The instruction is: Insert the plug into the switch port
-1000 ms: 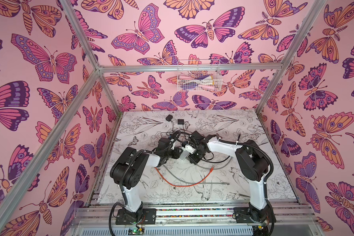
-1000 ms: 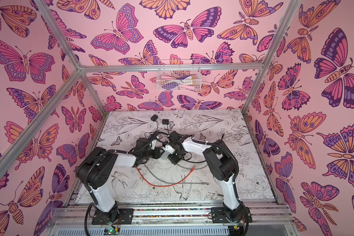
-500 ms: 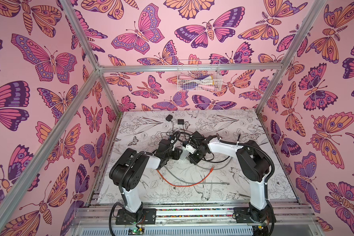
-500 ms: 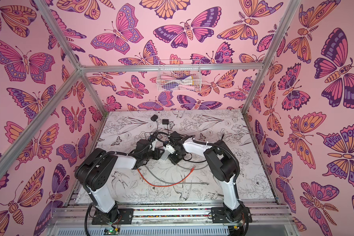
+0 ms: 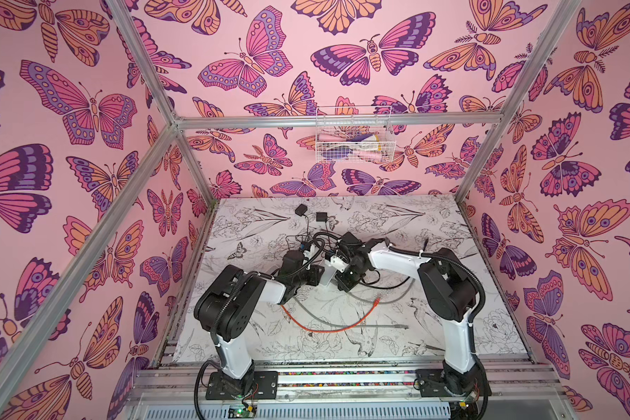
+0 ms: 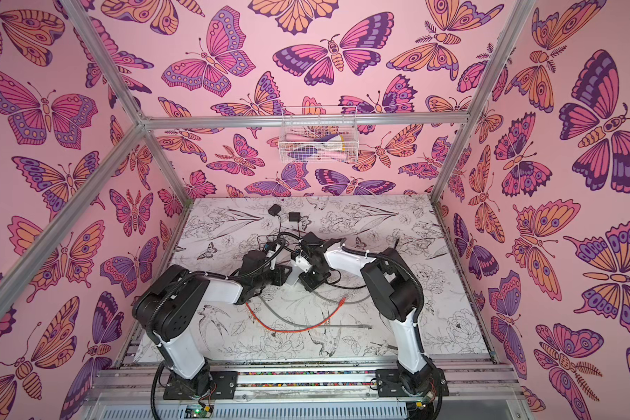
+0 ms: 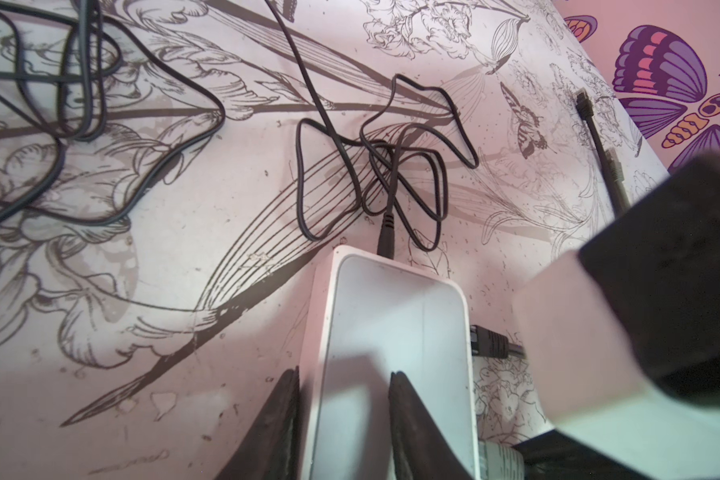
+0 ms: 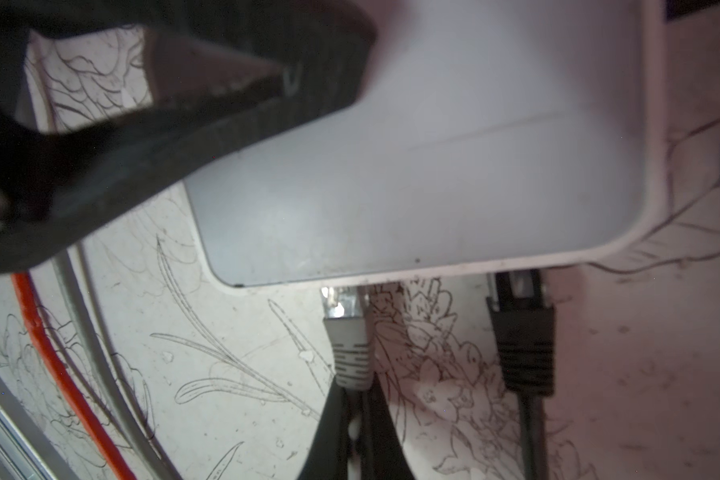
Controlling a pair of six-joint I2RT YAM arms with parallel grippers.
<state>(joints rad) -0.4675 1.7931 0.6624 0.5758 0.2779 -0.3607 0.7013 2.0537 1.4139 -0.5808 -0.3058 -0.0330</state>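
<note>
the left gripper [image 7: 344, 374] clasps the near end of the white switch [image 7: 395, 332], one finger [image 7: 275, 428] against its side wall, the other on its top face; a black barrel plug [image 7: 386, 235] enters the far end, its thin cable [image 7: 371, 166] tangled on the floral table [image 7: 142, 270]. a black plug [image 7: 489, 343] sits in the switch's side; a grey plug [image 7: 500, 459] touches that side.

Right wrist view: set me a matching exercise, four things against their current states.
1 grey plug
2 black plug
3 orange cable
4 white switch

A plugged into the switch, no hand on it
B gripped by the left hand
C pinched in the right hand, tip at the switch edge
D lying loose on the table

Pairs: 1-C, 2-A, 3-D, 4-B
</note>
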